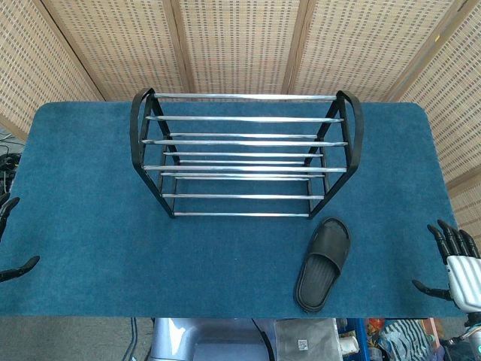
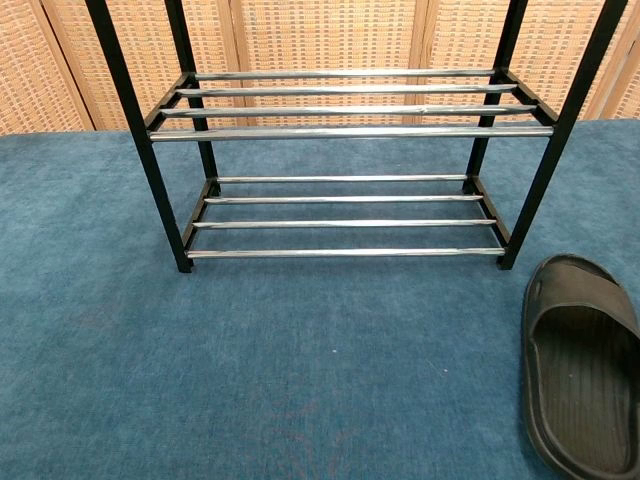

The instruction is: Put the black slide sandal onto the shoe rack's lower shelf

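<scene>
A black slide sandal (image 1: pixel 324 262) lies flat on the blue table cover, just in front of the rack's right end; the chest view shows the sandal (image 2: pixel 582 368) at the lower right. The black-framed shoe rack (image 1: pixel 244 154) with chrome bars stands mid-table, and its lower shelf (image 2: pixel 345 215) holds nothing. My right hand (image 1: pixel 455 262) hovers at the table's right front corner, fingers spread, holding nothing, well right of the sandal. Only fingertips of my left hand (image 1: pixel 11 241) show at the left edge, apart and holding nothing.
The blue cover (image 1: pixel 90 203) spans the whole table. Woven wicker screens (image 1: pixel 240 45) stand behind it. Below the front edge sit cables and clutter (image 1: pixel 316 342).
</scene>
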{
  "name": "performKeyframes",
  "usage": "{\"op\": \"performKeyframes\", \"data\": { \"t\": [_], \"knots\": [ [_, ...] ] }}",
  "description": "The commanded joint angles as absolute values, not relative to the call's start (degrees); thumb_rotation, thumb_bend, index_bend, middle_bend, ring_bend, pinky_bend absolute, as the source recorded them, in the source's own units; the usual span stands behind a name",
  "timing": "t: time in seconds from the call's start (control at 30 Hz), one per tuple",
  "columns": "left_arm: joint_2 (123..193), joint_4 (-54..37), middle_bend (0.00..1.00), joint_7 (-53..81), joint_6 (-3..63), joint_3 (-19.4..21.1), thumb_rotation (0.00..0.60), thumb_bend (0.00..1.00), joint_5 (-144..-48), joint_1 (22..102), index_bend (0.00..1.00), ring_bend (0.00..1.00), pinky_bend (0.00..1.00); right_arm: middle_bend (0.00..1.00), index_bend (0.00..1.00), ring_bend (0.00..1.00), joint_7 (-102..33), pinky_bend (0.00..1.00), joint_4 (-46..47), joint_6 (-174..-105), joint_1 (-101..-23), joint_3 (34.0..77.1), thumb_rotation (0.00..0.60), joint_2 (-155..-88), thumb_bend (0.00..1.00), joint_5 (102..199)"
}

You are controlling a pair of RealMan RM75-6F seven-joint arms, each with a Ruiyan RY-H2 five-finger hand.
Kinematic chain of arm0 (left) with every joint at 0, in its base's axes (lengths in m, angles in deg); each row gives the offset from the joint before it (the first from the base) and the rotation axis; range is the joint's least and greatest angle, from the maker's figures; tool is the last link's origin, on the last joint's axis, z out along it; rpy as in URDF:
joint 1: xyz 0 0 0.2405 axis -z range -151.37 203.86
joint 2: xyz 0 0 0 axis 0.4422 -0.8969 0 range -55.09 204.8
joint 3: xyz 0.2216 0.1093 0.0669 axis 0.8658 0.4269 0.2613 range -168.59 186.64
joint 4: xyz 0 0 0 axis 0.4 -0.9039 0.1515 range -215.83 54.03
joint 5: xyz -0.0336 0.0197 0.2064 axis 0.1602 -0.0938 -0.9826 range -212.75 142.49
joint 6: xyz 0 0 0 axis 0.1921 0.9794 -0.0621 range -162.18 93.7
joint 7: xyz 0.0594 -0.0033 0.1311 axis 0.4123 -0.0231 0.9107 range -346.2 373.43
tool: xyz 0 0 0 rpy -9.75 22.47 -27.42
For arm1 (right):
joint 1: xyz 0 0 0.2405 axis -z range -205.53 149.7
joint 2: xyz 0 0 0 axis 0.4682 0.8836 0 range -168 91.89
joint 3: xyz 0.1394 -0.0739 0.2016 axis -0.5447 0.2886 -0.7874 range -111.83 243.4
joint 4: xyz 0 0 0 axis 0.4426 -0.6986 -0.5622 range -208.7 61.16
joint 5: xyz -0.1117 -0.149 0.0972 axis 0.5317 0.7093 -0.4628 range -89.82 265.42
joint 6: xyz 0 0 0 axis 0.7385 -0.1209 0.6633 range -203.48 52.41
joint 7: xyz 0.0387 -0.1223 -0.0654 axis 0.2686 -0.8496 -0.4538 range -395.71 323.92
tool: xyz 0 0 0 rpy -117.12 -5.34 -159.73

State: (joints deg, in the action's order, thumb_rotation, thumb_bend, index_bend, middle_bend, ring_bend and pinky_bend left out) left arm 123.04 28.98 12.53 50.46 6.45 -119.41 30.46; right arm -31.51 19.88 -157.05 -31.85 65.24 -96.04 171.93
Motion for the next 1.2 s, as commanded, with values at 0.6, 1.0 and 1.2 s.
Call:
{"op": "performKeyframes", "data": {
  "t": [0.6,1.0,1.2],
  "knots": [
    [124.41,29.62,0.0,15.95,48.55,5.88,0.6,0.2,-117.46,31.75,0.0,0.0,0.0,0.0,0.0,0.0,-13.86,0.0,5.15,-159.24,-40.17,71.94,0.6,-98.25,0.0,200.48],
    [125.82,30.36,0.0,19.89,47.12,5.23,0.6,0.2,-114.81,32.86,0.0,0.0,0.0,0.0,0.0,0.0,-15.04,0.0,-11.02,-164.1,-48.73,71.58,0.6,-109.83,0.0,212.5],
    [126.01,30.47,0.0,20.44,46.55,4.86,0.6,0.2,-113.58,33.29,0.0,0.0,0.0,0.0,0.0,0.0,-17.96,0.0,-13.34,-162.98,-51.53,72.46,0.6,-113.92,0.0,214.7]
  ]
}}
